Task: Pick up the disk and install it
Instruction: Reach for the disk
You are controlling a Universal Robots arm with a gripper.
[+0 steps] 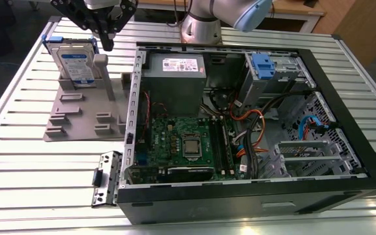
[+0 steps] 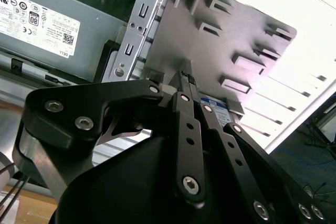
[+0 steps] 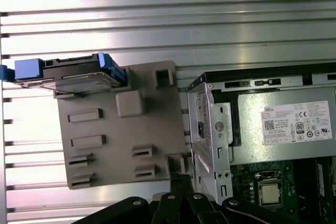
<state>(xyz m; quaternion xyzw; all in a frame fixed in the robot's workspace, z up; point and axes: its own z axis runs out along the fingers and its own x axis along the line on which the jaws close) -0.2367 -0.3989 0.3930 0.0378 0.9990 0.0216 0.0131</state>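
Squarely upright — disk point(image 1: 76, 61) on edge in grey stand point(image 1: 77, 117), long axis vertical

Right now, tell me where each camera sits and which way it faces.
Exterior view: off the arm, high up, looking down on the table, open case, stand and upright disk; arm and gripper show.
First wrist view: on the wrist, facing down at stand, disk and case corner; gripper links show.
Second wrist view: on the wrist, looking along the gripper toward stand and case.
Shared: all three show the stand beside the case.
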